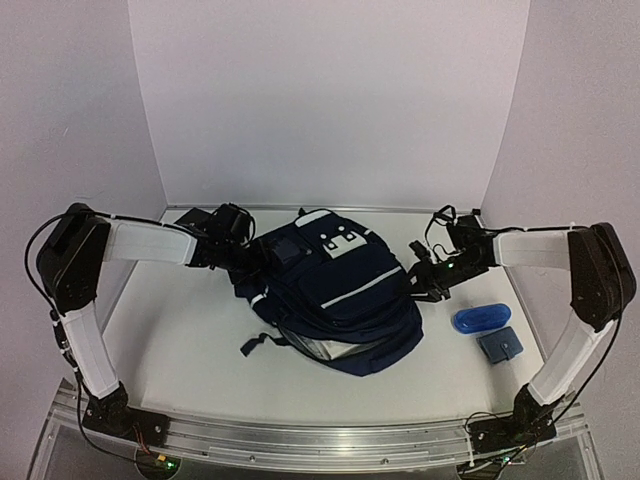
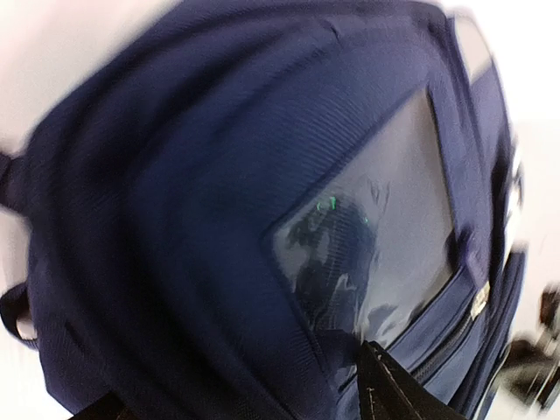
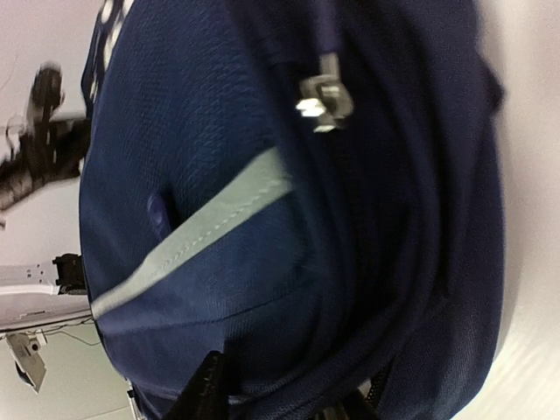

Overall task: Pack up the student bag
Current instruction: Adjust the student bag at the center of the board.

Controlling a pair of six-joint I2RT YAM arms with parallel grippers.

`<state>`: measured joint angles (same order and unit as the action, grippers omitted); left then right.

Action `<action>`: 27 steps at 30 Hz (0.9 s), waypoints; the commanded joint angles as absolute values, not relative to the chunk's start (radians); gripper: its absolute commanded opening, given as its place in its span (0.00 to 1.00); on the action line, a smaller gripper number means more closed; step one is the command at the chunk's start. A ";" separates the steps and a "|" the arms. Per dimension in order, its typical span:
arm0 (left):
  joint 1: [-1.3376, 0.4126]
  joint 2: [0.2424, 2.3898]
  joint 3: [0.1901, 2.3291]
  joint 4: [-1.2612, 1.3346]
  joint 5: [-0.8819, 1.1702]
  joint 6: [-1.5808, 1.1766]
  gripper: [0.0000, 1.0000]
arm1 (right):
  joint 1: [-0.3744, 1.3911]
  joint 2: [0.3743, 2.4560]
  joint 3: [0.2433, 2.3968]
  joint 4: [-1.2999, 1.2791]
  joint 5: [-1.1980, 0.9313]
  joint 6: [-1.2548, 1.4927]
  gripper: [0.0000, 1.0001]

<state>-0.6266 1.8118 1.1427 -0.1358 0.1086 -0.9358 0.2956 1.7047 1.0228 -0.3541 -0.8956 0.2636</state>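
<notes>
Dark fingertips (image 2: 385,389) of the left claw (image 1: 238,250) are seen parted against the far-left shoulder of the student bag (image 1: 335,290); whether fabric is gripped cannot be told. At the bag's right side the right claw (image 1: 428,275) is held close, its opening equally unclear. Between both claws the bag is laid on the counter (image 1: 180,340), its long axis running far to near.

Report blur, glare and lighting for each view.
Top external: sharp and evenly lit, with the student bag crisp. Left wrist: smeared by blur, the surroundings washed out white, with sheen and green specks on the bag's clear window. Right wrist: also blurred, the zipper pull glints and the background is overexposed.
</notes>
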 commanded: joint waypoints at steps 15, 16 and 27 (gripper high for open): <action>-0.501 1.759 1.357 -0.272 0.281 -0.595 0.86 | 0.426 1.693 1.212 -0.418 -0.816 0.180 0.74; -0.508 1.752 1.343 -0.279 0.285 -0.593 0.86 | 0.397 1.696 1.220 -0.426 -0.793 0.167 0.73; -0.534 1.681 1.239 -0.315 0.263 -0.607 0.86 | 0.346 1.908 1.424 -0.483 -0.665 0.088 0.67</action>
